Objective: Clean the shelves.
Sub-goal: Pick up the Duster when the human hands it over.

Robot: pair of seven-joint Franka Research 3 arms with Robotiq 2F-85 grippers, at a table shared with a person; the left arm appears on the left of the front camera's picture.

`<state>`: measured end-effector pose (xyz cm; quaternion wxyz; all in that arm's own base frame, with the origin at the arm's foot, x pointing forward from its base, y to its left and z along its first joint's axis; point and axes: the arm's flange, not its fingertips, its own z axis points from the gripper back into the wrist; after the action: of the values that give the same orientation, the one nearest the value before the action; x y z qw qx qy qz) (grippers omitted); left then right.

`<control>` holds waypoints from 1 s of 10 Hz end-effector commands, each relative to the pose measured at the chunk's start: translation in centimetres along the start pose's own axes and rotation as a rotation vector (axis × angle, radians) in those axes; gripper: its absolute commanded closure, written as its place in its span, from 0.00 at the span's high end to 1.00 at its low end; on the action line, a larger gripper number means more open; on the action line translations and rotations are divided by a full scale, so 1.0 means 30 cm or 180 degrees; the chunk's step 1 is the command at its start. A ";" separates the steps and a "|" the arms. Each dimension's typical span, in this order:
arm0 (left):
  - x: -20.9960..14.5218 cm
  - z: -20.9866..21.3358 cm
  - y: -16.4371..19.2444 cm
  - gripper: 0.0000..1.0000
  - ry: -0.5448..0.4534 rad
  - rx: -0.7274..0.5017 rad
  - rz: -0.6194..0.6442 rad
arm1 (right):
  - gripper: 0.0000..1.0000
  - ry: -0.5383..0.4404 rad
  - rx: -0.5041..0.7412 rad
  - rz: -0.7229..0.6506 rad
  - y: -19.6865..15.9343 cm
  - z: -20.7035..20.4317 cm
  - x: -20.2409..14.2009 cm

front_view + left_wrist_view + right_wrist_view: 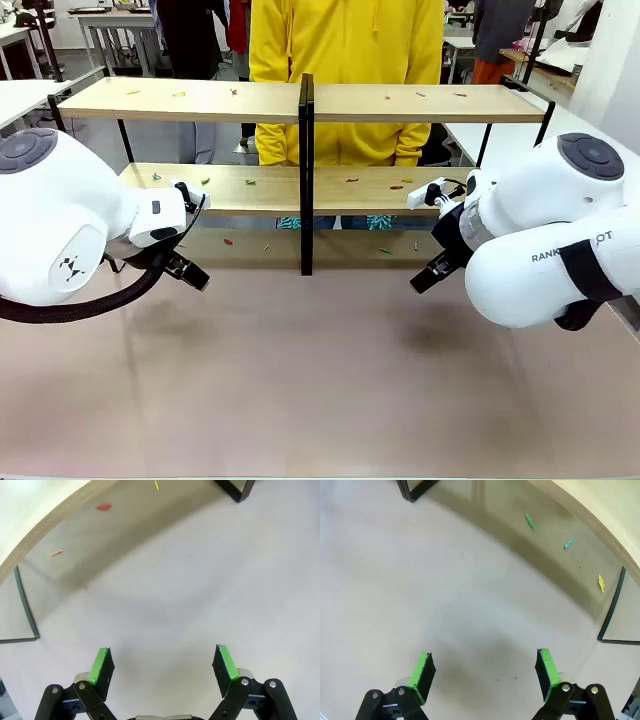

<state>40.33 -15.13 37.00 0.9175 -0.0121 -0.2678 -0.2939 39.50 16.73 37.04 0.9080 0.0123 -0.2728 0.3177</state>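
While a person [345, 70] in a yellow hooded top stands at the far side, the shelves [420, 103] sit across the far part of a pale table [320, 390], nearly as wide as the table. They are two long light-wood boards in a thin black frame, an upper board [180, 100] and a lower board [260, 188], joined at the middle by a black central post [307, 170]. Small coloured scraps [352, 181] lie scattered on both boards and on the table beneath them. The white left arm [60, 215] enters from the left and the white right arm [560, 240] from the right. The left gripper [195, 274] and the right gripper [424, 278] hang low over the table on the near side of the shelves, one to each side of the post and well apart from each other. Seen from the left wrist, the left gripper [162, 662] has its green-padded jaws spread wide with nothing between them, over bare table. Farther off, under the wood edge, lie a red scrap [103, 506], a pink scrap [56, 553] and a yellow sliver [156, 485]. Seen from the right wrist, the right gripper [485, 670] is likewise spread wide and holds nothing. Beyond it, in the board's shadow, lie a green scrap [530, 521], a teal scrap [569, 542] and a yellow scrap [601, 583].
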 end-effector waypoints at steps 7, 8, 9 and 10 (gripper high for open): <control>0.000 0.000 0.000 1.00 -0.0001 0.0000 0.0000 | 1.00 -0.0003 -0.0001 0.0000 0.000 0.001 0.001; 0.000 0.000 0.000 1.00 -0.0001 0.0000 0.0000 | 1.00 -0.0003 -0.0001 0.0000 0.000 0.001 0.001; 0.000 0.000 0.000 1.00 -0.0001 0.0000 0.0000 | 1.00 -0.0003 -0.0001 0.0000 0.000 0.001 0.001; 0.000 0.000 0.000 1.00 -0.0001 0.0000 0.0000 | 1.00 -0.0003 -0.0001 0.0000 0.000 0.001 0.001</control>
<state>40.34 -15.13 37.00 0.9176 -0.0122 -0.2678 -0.2936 39.50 16.74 37.01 0.9080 0.0121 -0.2726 0.3180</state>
